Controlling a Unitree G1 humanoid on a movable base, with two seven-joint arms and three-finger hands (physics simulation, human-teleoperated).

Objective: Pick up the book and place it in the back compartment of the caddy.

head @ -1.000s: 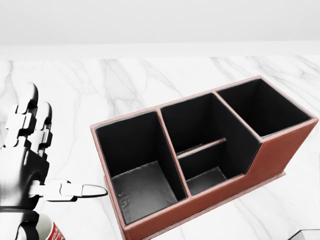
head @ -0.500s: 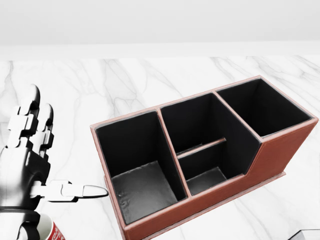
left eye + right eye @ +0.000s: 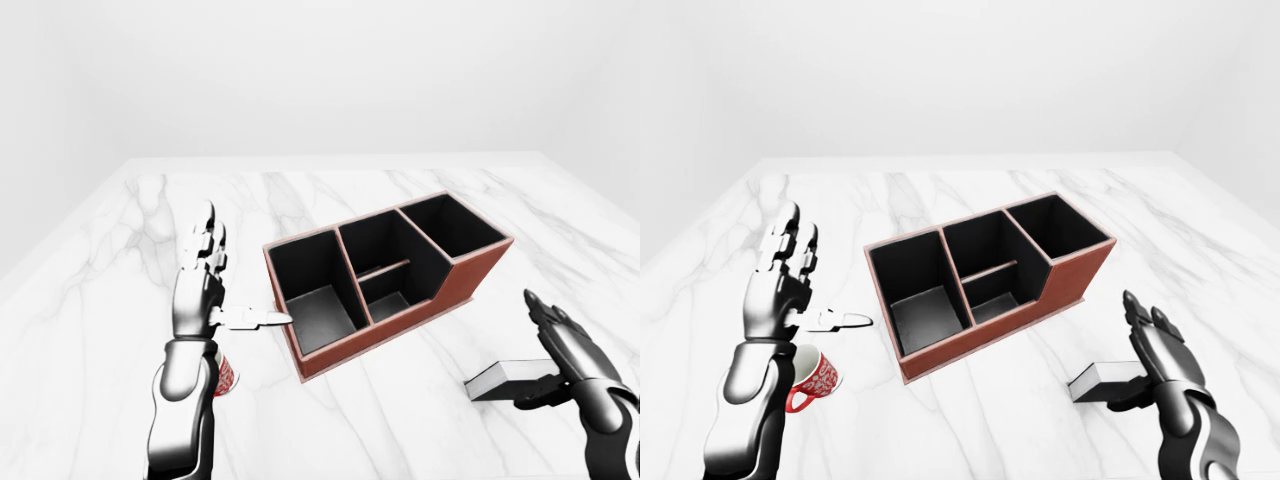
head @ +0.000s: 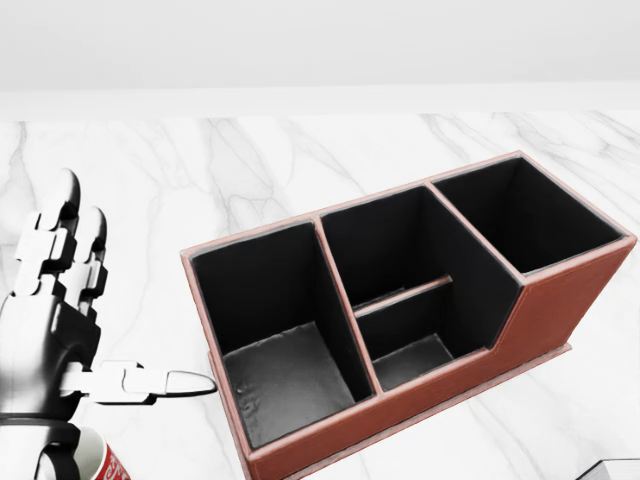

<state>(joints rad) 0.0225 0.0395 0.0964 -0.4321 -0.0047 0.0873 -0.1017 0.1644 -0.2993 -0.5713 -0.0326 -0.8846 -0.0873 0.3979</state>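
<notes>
Grey flat book [image 3: 1106, 381] lying on white marble surface [image 3: 970, 420], well apart from red-brown leather caddy [image 3: 985, 283], lower right in right-eye view. Risk, you judging: thin book sliding away if fingers only pinching edge. Right hand [image 3: 1152, 362] spread open, thumb touching book, not gripping. Left hand [image 3: 205, 290] spread open, holding nothing.

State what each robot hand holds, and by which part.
Nothing held. The left robot hand is open and empty; the right robot hand is open beside the book.
</notes>
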